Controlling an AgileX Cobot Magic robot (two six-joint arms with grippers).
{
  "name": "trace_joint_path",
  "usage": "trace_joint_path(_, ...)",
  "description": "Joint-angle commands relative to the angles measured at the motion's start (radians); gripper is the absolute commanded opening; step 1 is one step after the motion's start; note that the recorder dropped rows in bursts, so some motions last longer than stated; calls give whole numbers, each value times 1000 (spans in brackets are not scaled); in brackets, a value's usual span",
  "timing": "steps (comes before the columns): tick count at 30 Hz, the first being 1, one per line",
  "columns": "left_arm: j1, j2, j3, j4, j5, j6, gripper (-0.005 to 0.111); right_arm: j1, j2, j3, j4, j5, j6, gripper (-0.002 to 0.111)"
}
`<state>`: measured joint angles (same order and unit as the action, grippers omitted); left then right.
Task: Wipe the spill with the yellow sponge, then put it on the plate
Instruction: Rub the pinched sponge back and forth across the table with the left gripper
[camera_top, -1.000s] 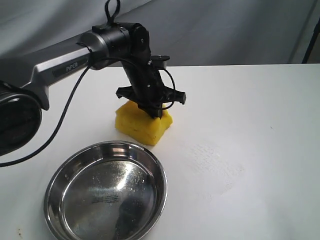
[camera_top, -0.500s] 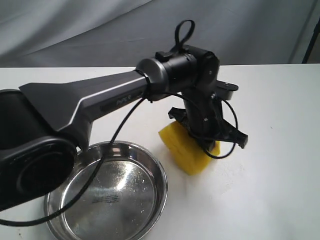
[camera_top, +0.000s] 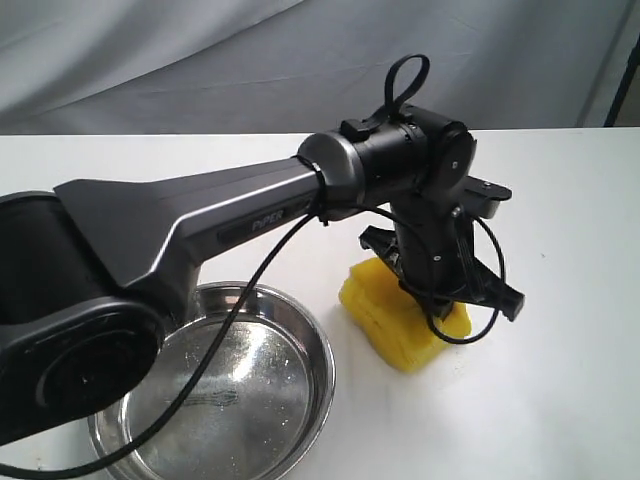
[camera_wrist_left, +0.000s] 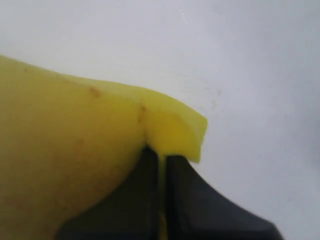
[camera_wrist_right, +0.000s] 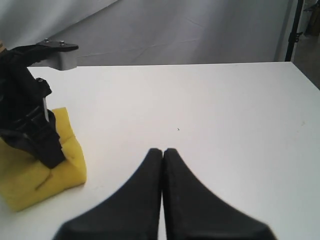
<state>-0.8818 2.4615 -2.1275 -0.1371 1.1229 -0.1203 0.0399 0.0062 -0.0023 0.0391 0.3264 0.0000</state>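
The yellow sponge (camera_top: 400, 318) lies pressed on the white table to the right of the plate (camera_top: 130, 350), with my left gripper (camera_top: 432, 288) shut on it from above. Up close, the sponge (camera_wrist_left: 75, 150) is squeezed thin between the black fingers (camera_wrist_left: 145, 195), and faint orange-brown stains mark its top. From the right wrist, the sponge (camera_wrist_right: 35, 180) shows under the left arm's black wrist. My right gripper (camera_wrist_right: 162, 152) is shut on nothing, hovering above bare table away from the sponge; it is out of the exterior view. No spill is visible; the sponge and arm cover that patch.
The left arm (camera_top: 200, 220) stretches across the table over the plate's far side, its cable (camera_top: 250, 290) looping down over the dish. A grey cloth backdrop (camera_top: 300, 60) hangs behind the table's far edge. A black stand (camera_wrist_right: 297, 25) rises at the far right.
The left gripper has dragged the sponge rightwards and towards the camera across the table, from behind the plate to its right side, over the faint wet streak seen a second ago.
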Motion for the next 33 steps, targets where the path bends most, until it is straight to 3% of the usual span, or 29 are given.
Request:
trace_joint_path(1, 80, 7, 5, 18, 10, -30, 0, -2, -6, 2, -4, -1, 0, 0)
trace_joint_path(8, 253, 7, 5, 21, 14, -96, 0, -2, -6, 2, -4, -1, 0, 0)
trace_joint_path(17, 389, 7, 5, 130, 95, -136, 0, -2, -6, 2, -4, -1, 0, 0)
trace_joint_path(21, 404, 7, 5, 179, 98, -144, 0, -2, -6, 2, -4, -1, 0, 0)
trace_joint_path(27, 389, 7, 5, 30, 98, -125, 0, -2, -6, 2, -4, -1, 0, 0)
trace_joint_path(33, 284, 7, 5, -92, 45, -80, 0, -2, -6, 2, -4, -1, 0, 0)
